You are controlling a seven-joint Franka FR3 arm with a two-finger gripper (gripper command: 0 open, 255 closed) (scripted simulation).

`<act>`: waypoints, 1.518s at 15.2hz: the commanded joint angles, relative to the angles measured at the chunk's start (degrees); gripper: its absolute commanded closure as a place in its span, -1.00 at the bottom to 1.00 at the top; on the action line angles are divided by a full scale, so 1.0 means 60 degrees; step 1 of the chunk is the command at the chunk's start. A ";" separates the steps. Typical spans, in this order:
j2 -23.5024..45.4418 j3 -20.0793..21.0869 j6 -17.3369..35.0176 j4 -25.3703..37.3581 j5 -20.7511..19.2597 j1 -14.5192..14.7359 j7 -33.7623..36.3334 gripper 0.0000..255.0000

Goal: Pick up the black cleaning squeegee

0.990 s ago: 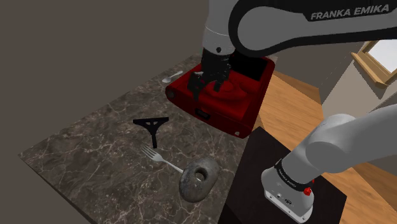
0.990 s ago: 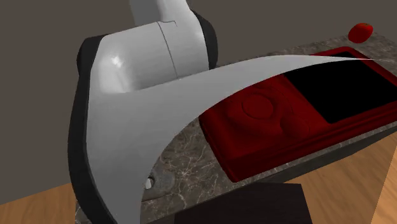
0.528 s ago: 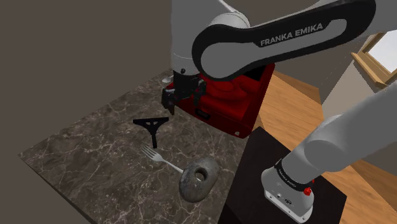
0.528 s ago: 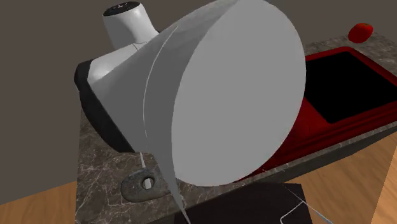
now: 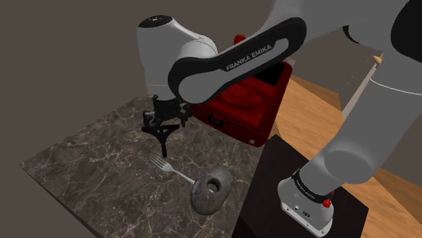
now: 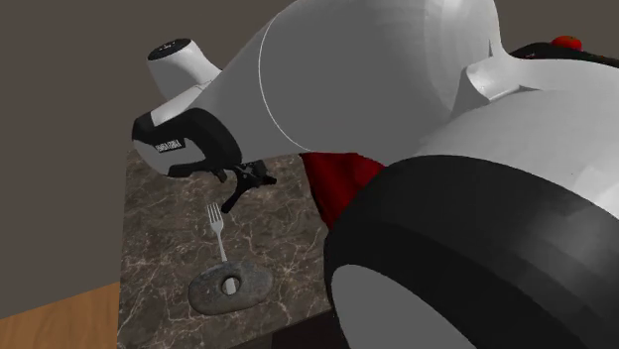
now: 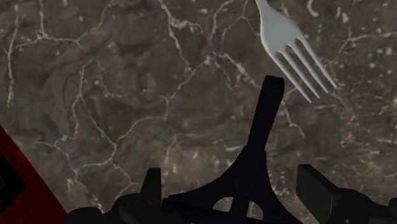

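Currently the gripper (image 7: pixel 232 181) is hanging low over the marble counter (image 5: pixel 81 159). Its fingers (image 7: pixel 151 188) are standing well apart and clasping nothing.

- The black squeegee (image 7: pixel 257 140) is lying flat on the counter directly under the hand. Its cross-piece is sitting between the two fingers and its handle is pointing away from the hand. I cannot tell whether either finger is touching it.
- Just past the handle's tip, a silver fork (image 7: pixel 289 48) is lying with its prongs aimed towards the squeegee, close to it but apart.
- Farther along, in the shoulder view, a grey stone-like lump with a hole (image 5: pixel 203 196) is sitting at the fork's other end.
- Farthest out, a red box-like appliance is standing at the counter's far end, partly behind the arm.

Progress, as judged: the reach and the line-up over the squeegee are looking finished. The grasp is not yet made and the squeegee is resting on the counter. What is remaining is settling the fingers around the frame, closing them and lifting. The fork is lying close enough to be worth watching.
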 commanded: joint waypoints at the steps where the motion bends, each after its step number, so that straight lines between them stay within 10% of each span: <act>1: 0.1007 -0.0201 -0.0090 0.0703 -0.0670 0.0432 0.0754 -1.00; 11: 0.1735 -0.0557 0.0609 0.0553 -0.1251 0.0738 0.1187 -1.00; 12: 0.1726 -0.0550 0.0603 0.0550 -0.1244 0.0742 0.1194 1.00; 23: 0.1560 -0.0470 0.0427 0.0600 -0.1105 0.0672 0.1085 1.00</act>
